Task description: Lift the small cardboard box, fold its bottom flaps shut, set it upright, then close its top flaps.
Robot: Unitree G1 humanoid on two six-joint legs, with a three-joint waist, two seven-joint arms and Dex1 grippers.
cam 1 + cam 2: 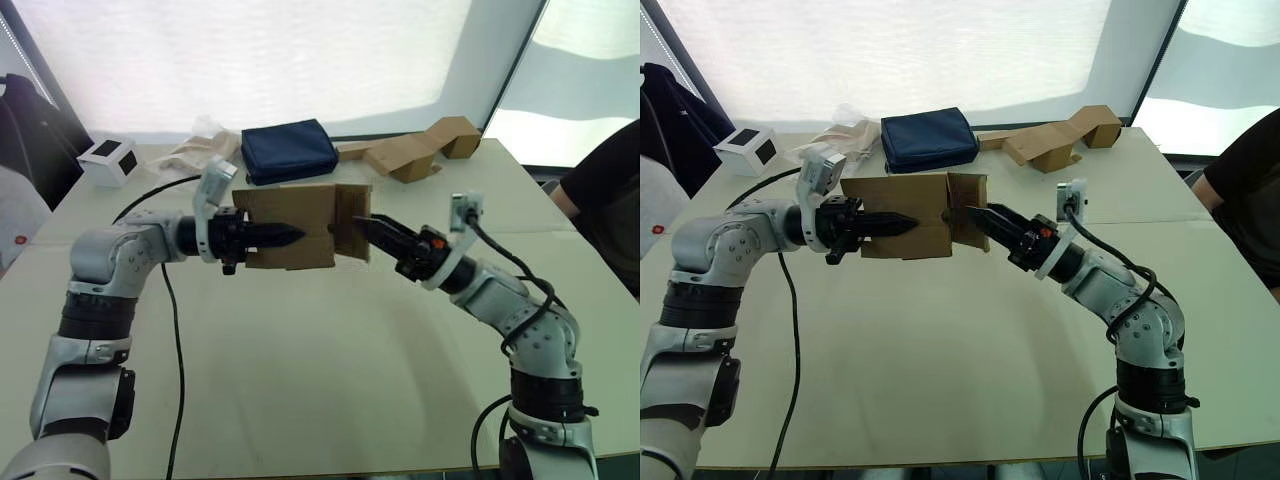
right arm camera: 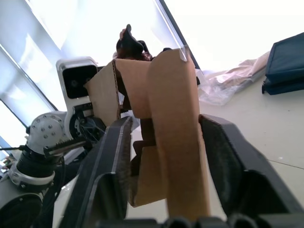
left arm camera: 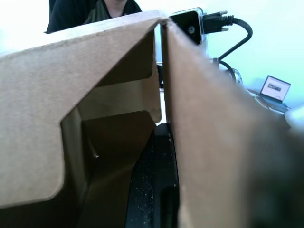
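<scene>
Left claw alone holds the small cardboard box in the air above the desk, between the two arms. Left claw is clamped on the box's near wall, while right claw straddles a flap at the box's right end, its fingers spread to either side of it.

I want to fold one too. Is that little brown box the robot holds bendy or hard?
Probably bendy: the small cardboard box is thin, with loose flaps. Likely light, since the left gripper alone holds it off the table. Squeezing hard might crease it.
</scene>
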